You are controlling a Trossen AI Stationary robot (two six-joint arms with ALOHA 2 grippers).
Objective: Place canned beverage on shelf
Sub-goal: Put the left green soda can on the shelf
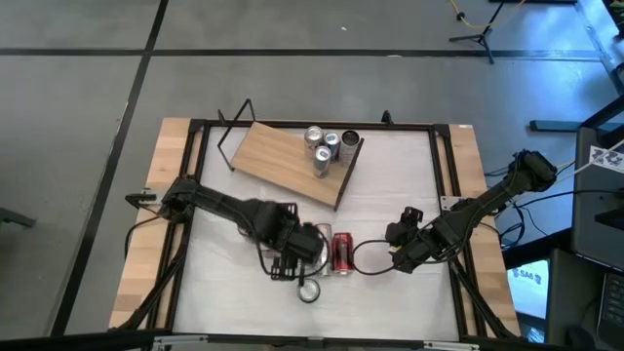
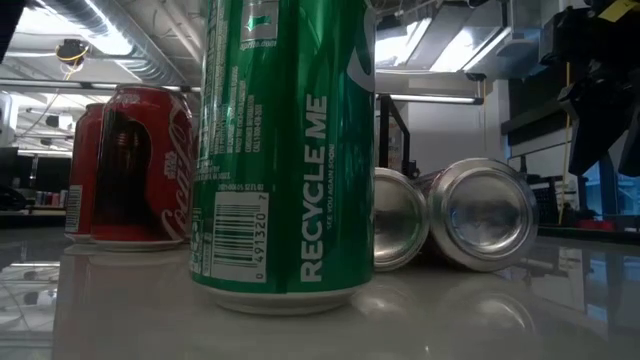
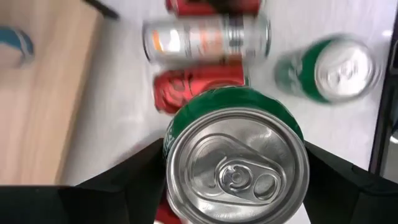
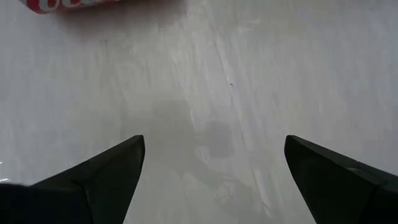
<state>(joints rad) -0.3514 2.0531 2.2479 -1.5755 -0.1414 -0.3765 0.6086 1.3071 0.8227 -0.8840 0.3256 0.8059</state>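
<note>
My left gripper (image 1: 310, 242) is near the table's front centre, shut on a green can (image 3: 236, 162) whose silver top faces the wrist camera. Below it on the table lie a red can (image 3: 199, 90) and a silver can (image 3: 205, 37). Another green can (image 3: 333, 68) stands upright on its base beside them. The shelf (image 1: 283, 161), a light-brown board on black wire supports, sits at the far centre with several cans (image 1: 327, 146) at its right end. My right gripper (image 1: 405, 252) hovers open over bare table to the right of a lying red can (image 1: 341, 252). My left gripper pinches the green can by its upper side wall (image 3: 171, 134), just under the rim, one finger (image 3: 124, 180) on each side. The fingers come from above, pointing down. The can stays upright, top up, and seems lifted clear above the lying red can.
In the low view a standing green can (image 2: 285, 150) is close in front, with red cans (image 2: 130, 165) at its left and lying silver cans (image 2: 480, 215) at its right. Wooden strips (image 1: 146, 234) run along the table's sides. The shelf's left half is bare.
</note>
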